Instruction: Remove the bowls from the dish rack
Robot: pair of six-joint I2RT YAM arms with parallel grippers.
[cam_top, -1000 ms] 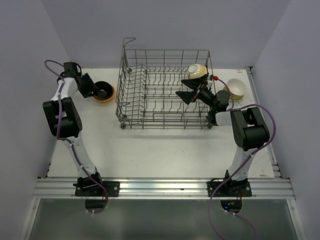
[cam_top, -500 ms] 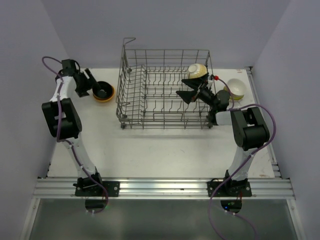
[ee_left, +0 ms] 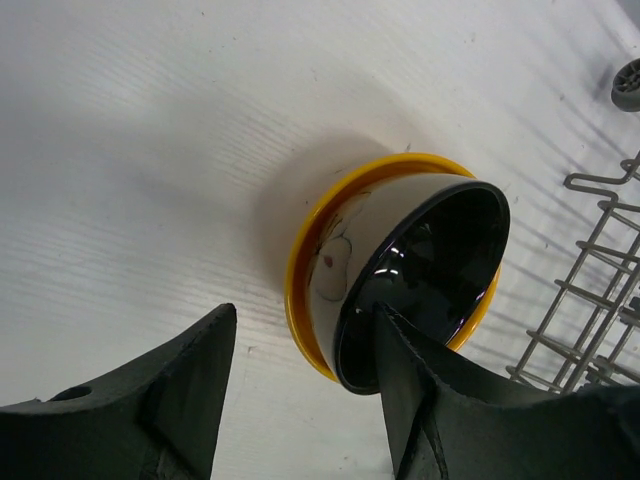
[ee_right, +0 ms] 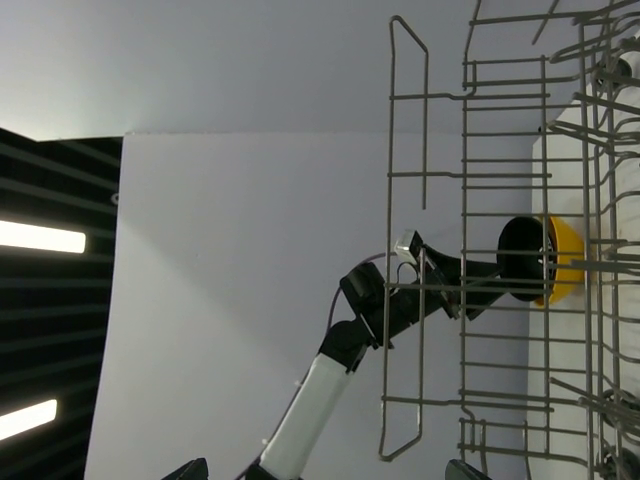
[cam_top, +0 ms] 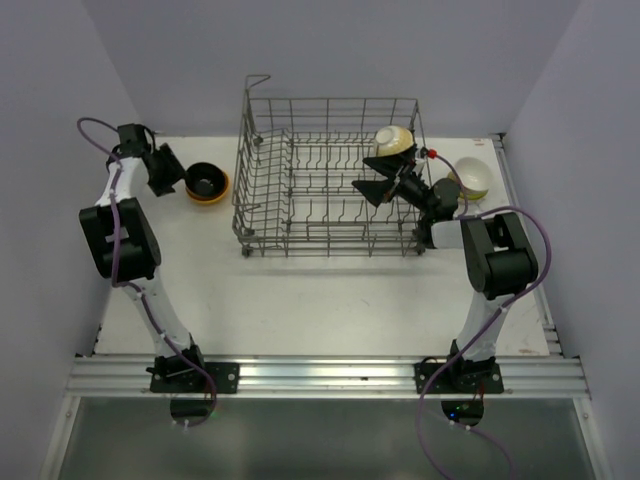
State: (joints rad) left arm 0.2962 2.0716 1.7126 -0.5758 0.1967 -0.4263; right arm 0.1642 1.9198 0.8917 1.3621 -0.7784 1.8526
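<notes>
Dish rack point(cam_top: 262, 160) at the back middle of the table, one cream bowl point(cam_top: 393, 141) propped in its far right corner.
Left gripper point(ee_left: 305, 312) sits low by a black bowl point(ee_left: 430, 270) nested in a yellow bowl point(ee_left: 300, 270), left of the rack. Its fingers are apart, one close against the black rim; contact unclear from the wrist view. Right gripper point(cam_top: 368, 178) is above the rack near the cream bowl, fingers spread wide, holding nothing. A white bowl point(cam_top: 470, 178) rests on the table right of the rack.
</notes>
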